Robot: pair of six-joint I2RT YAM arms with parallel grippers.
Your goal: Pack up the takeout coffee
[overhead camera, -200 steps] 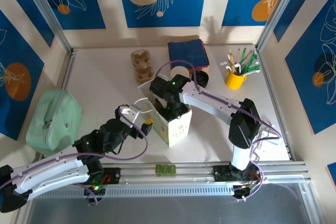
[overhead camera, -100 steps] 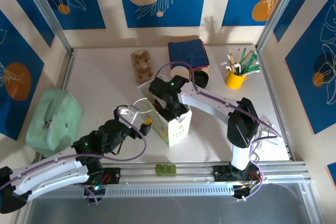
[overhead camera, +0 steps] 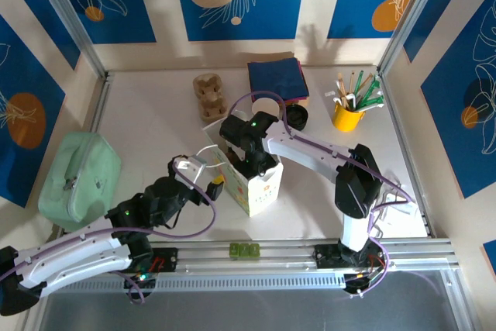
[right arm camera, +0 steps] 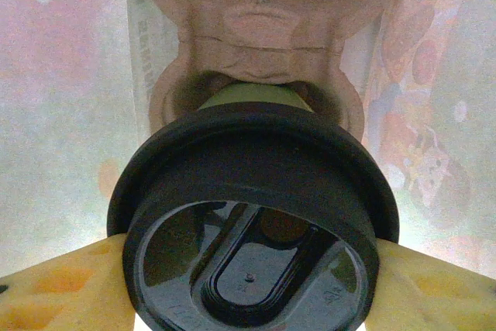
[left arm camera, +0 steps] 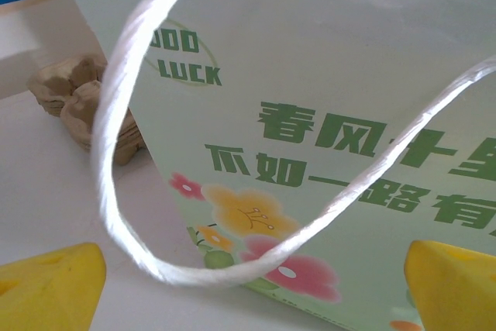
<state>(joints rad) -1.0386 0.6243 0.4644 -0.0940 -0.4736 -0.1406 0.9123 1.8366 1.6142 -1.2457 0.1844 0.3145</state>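
The takeout coffee [right arm camera: 252, 184] is a cup under a round black lid, with a strip of its wall showing above the lid. My right gripper [right arm camera: 252, 284] is shut on it, one yellow finger [right arm camera: 54, 288] pressed against each side of the lid. The cup sits low inside the paper bag [overhead camera: 262, 184], over a brown cardboard carrier [right arm camera: 263, 29]. From above, my right gripper [overhead camera: 249, 159] reaches down into the bag's mouth and hides the cup. My left gripper [left arm camera: 248, 292] stands open beside the bag [left arm camera: 333, 114], with the white twisted handle [left arm camera: 116, 122] hanging loose between its fingers.
A loose cardboard carrier [overhead camera: 209, 94] lies behind the bag. White cups [overhead camera: 266, 106], black lids [overhead camera: 295, 117] and blue napkins [overhead camera: 277, 77] sit at the back. A yellow pen holder [overhead camera: 347, 116] stands at the right, and a green pouch [overhead camera: 80, 178] lies at the left.
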